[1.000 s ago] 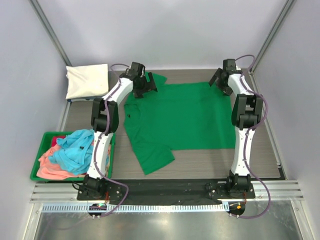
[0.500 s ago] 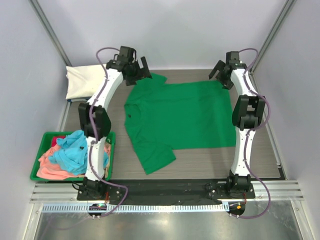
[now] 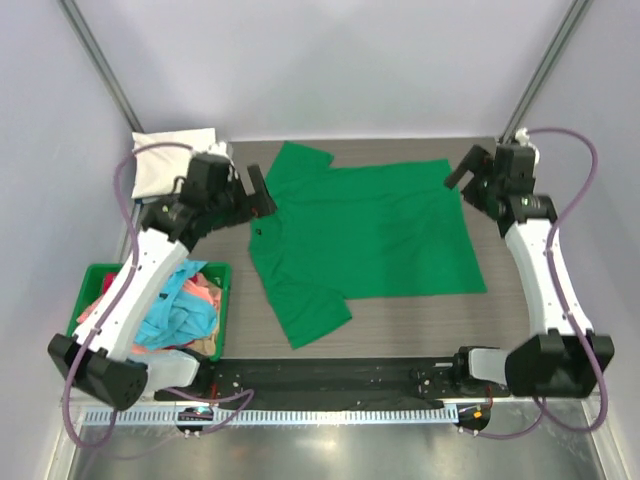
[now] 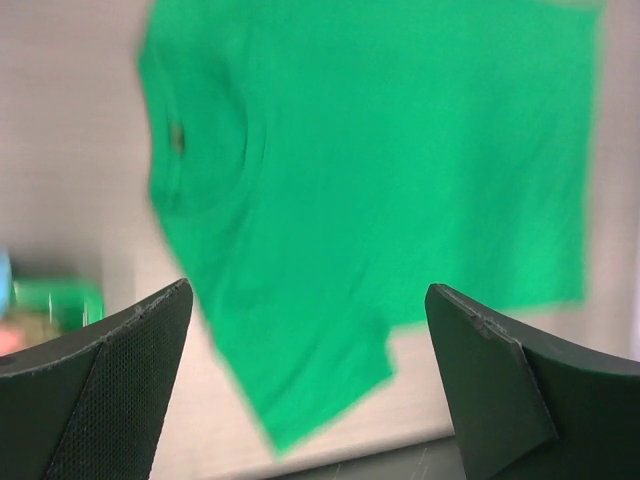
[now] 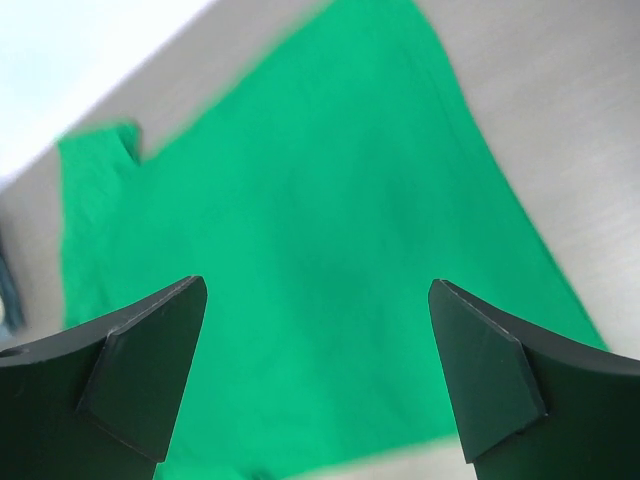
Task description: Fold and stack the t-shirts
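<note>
Green t-shirt (image 3: 370, 235) spread flat at frame centre on the table (image 3: 520, 330), collar at left. Soft, light cotton, probably limp: best pinched at hem corners and shoulders. Collar tag (image 3: 257, 232) too small to read. Left gripper (image 3: 258, 193) and right gripper (image 3: 464, 171) flank its upper corners, jaws spread wide, empty.

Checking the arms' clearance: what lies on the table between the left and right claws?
The green t-shirt, spread flat, fills the stretch between the left claw and the right claw, as the top view shows.
</note>
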Controlling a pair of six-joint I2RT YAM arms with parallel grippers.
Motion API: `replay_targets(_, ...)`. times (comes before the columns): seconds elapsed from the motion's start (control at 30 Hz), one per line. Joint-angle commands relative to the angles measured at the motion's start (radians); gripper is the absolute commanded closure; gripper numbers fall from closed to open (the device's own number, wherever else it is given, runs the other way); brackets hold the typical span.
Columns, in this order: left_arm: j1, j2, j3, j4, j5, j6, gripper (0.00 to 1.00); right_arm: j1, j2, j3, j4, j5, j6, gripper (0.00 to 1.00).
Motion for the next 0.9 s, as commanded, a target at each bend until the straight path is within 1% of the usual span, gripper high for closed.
replay_targets(0.0, -0.108, -0.140, -0.188, -0.053, -0.068, -0.061, 0.02, 0.003, -0.130, -0.237, 0.023, -0.013, 0.024, 0.01)
replay_targets(0.03, -0.140, -0.179, -0.231, -0.055, -0.082, -0.116, 0.03, 0.003, -0.229, -0.280, 0.030, -0.008, 0.041, 0.01)
replay_targets(0.07, -0.206, -0.223, -0.284, -0.058, -0.094, -0.150, 0.04, 0.003, -0.275, -0.351, 0.038, -0.005, 0.054, 0.01)
replay_targets(0.1, -0.238, -0.292, -0.372, -0.057, -0.106, -0.181, 0.07, 0.004, -0.314, -0.380, 0.047, -0.019, 0.063, 0.01)
replay_targets(0.13, -0.270, -0.328, -0.425, -0.054, -0.125, -0.213, 0.08, 0.004, -0.376, -0.402, 0.047, -0.028, 0.072, 0.01)
replay_targets(0.17, -0.327, -0.354, -0.466, -0.055, -0.126, -0.280, 0.09, 0.004, -0.397, -0.417, 0.038, -0.029, 0.069, 0.01)
replay_targets(0.2, -0.352, -0.392, -0.541, -0.055, -0.120, -0.307, 0.11, 0.004, -0.415, -0.436, 0.026, -0.061, 0.064, 0.01)
replay_targets(0.23, -0.408, -0.405, -0.572, -0.054, -0.116, -0.339, 0.12, 0.004, -0.428, -0.443, -0.003, -0.062, 0.064, 0.01)
replay_targets(0.27, -0.442, -0.414, -0.597, -0.052, -0.120, -0.394, 0.12, 0.004, -0.451, -0.448, -0.014, -0.063, 0.063, 0.01)
replay_targets(0.3, -0.474, -0.422, -0.623, -0.047, -0.126, -0.423, 0.12, 0.004, -0.461, -0.460, -0.022, -0.066, 0.061, 0.01)
replay_targets(0.33, -0.543, -0.426, -0.656, -0.044, -0.134, -0.449, 0.12, 0.004, -0.471, -0.466, -0.032, -0.075, 0.061, 0.01)
replay_targets(0.37, -0.576, -0.423, -0.675, -0.037, -0.145, -0.472, 0.12, 0.004, -0.493, -0.474, -0.031, -0.079, 0.063, 0.01)
replay_targets(0.4, -0.606, -0.420, -0.689, -0.015, -0.145, -0.526, 0.12, 0.004, -0.501, -0.485, -0.030, -0.080, 0.064, 0.01)
replay_targets(0.43, -0.663, -0.416, -0.724, 0.005, -0.142, -0.547, 0.12, 0.004, -0.509, -0.488, -0.028, -0.082, 0.063, 0.01)
replay_targets(0.5, -0.712, -0.391, -0.752, 0.069, -0.137, -0.603, 0.12, 0.004, -0.509, -0.493, -0.033, -0.089, 0.057, 0.01)
replay_targets(0.53, -0.757, -0.376, -0.770, 0.086, -0.145, -0.615, 0.12, 0.006, -0.506, -0.493, -0.036, -0.089, 0.055, 0.01)
replay_targets(0.63, -0.792, -0.302, -0.796, 0.146, -0.171, -0.643, 0.13, 0.004, -0.504, -0.496, -0.034, -0.089, 0.054, 0.01)
replay_targets(0.7, -0.794, -0.249, -0.824, 0.218, -0.168, -0.650, 0.15, 0.004, -0.504, -0.502, -0.031, -0.083, 0.052, 0.01)
replay_targets(0.77, -0.794, -0.204, -0.844, 0.276, -0.177, -0.658, 0.19, 0.004, -0.503, -0.509, -0.025, -0.082, 0.048, 0.01)
replay_targets(0.87, -0.794, -0.161, -0.853, 0.316, -0.209, -0.666, 0.24, 0.004, -0.494, -0.519, -0.022, -0.080, 0.041, 0.01)
